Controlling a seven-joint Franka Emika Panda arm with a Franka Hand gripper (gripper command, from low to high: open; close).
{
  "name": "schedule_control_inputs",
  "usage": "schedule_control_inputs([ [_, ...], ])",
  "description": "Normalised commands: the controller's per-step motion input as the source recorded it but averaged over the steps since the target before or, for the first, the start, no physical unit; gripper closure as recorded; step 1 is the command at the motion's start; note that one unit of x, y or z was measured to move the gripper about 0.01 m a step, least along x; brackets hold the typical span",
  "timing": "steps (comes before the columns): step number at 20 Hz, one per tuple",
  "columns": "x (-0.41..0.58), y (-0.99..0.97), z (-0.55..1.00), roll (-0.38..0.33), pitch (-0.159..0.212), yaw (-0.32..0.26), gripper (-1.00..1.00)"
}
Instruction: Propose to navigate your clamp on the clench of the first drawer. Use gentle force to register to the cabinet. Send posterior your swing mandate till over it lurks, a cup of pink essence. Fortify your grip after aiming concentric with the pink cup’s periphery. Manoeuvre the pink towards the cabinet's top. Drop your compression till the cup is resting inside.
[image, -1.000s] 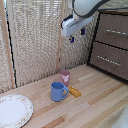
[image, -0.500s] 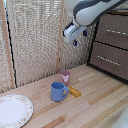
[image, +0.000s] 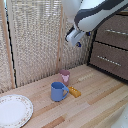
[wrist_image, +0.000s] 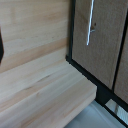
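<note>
Here my clamp (image: 76, 40) hangs high near the drawers, its fingers' spacing unreadable, while only the wrist view shows a pale handle (wrist_image: 90, 26) close up.

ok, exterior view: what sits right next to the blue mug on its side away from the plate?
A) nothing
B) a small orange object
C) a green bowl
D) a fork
B: a small orange object lies on the table beside the blue mug, opposite the plate.
</note>
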Motion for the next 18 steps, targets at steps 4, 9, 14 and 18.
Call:
schedule_control_inputs([
  [4, 0.000, -0.21, 0.28, -0.297, 0.000, 0.044, -1.00],
  [9, 0.041, -0.35, 0.01, -0.369, -0.055, 0.030, -1.00],
  [14, 0.081, -0.38, 0.00, -0.375, -0.065, 0.019, -1.00],
  [18, 0.022, -0.47, 0.01, -0.344, -0.039, 0.012, -1.00],
])
